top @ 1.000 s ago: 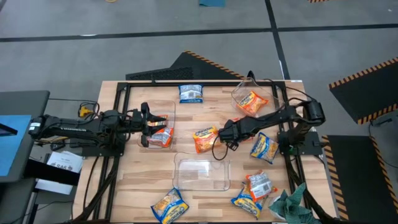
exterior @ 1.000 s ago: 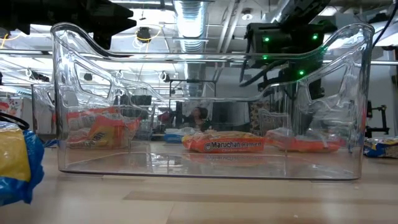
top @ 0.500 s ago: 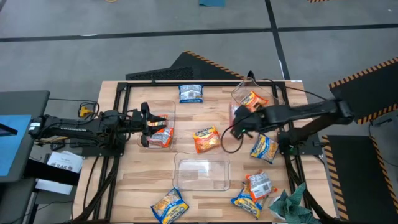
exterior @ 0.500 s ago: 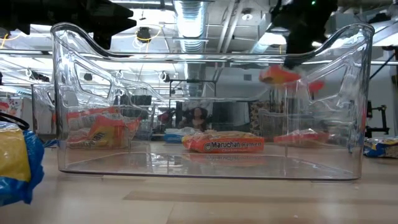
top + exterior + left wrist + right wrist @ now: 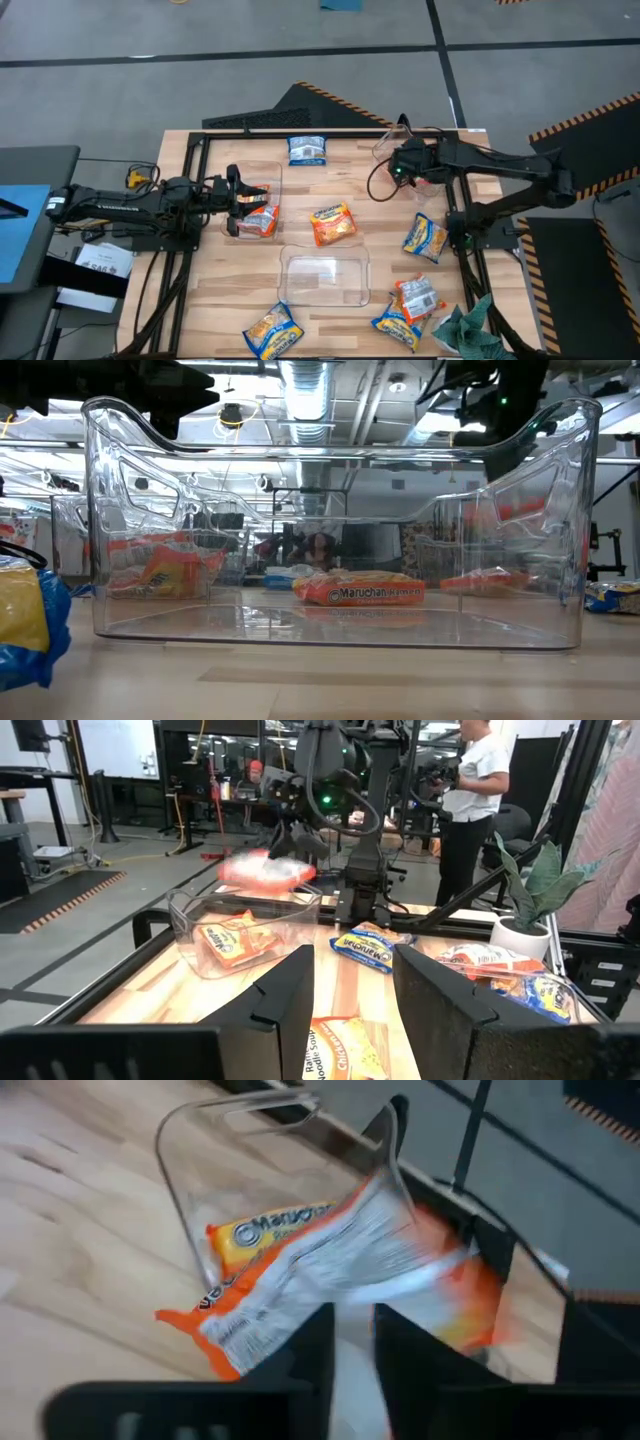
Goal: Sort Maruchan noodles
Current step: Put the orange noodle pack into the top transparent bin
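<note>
My right gripper (image 5: 405,168) is shut on a red-orange Maruchan packet with a silver-white back (image 5: 330,1260). It hangs over the clear tub (image 5: 415,150) at the table's far right. That tub holds an orange packet (image 5: 265,1235). My left gripper (image 5: 235,200) is open and waits at the left clear tub (image 5: 258,205), which holds orange packets. An orange packet (image 5: 332,222) lies flat mid-table. A blue one (image 5: 307,149) lies at the far edge and a blue-and-yellow one (image 5: 425,238) on the right. Three more (image 5: 272,330) (image 5: 415,297) (image 5: 398,325) lie near the front. My right gripper pinches the packet between its two fingers at one edge (image 5: 352,1302), silver-white back toward the wrist camera. The packet is lifted clear and stretches out past the fingertips above the far right tub's opening. In the left wrist view it shows as a red blur (image 5: 265,870) above that tub.
An empty clear tub (image 5: 325,275) stands near the front middle and fills the low view (image 5: 340,520). A teal-green potted plant stands at the near right corner. A person (image 5: 475,790) stands beyond the table's right side. Bare wood lies between the tubs.
My right gripper has lifted the red-orange packet from the middle of the table. It has carried the packet up and toward the far right tub, and the packet now hangs clear over that tub. The left arm has kept still.
</note>
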Controlling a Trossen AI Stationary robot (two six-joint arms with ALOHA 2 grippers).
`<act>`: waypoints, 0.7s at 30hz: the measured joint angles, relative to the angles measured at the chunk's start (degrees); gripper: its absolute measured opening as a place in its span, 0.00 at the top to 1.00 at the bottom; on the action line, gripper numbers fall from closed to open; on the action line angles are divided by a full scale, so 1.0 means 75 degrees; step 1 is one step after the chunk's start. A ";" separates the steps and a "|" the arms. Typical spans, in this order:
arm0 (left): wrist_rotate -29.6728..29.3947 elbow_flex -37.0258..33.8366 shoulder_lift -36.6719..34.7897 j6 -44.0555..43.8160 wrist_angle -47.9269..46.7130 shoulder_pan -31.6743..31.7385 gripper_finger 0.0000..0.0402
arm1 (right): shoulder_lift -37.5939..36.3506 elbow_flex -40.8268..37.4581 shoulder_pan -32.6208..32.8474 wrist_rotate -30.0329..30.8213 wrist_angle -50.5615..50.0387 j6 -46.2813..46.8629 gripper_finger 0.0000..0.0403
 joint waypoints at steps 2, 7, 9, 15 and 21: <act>0.0000 0.0000 -0.0003 0.0000 0.0000 0.0000 0.69 | 0.0005 0.0000 -0.0031 -0.0087 -0.0010 -0.0114 0.67; 0.0000 0.0000 0.0000 0.0000 0.0000 0.0000 0.69 | -0.0166 0.0000 0.0165 -0.0150 0.0021 -0.0195 0.46; 0.0000 0.0000 0.0000 0.0000 0.0000 0.0000 0.69 | -0.0302 0.0000 0.0373 -0.0148 0.0271 -0.0199 0.40; 0.0000 0.0000 0.0000 0.0000 0.0000 0.0000 0.69 | -0.0647 0.0012 0.1485 -0.0320 0.2344 -0.1157 0.35; 0.0000 0.0000 0.0000 -0.0019 0.0000 -0.0002 0.69 | -0.0106 0.0017 0.2237 -0.2246 0.4266 -0.2190 0.35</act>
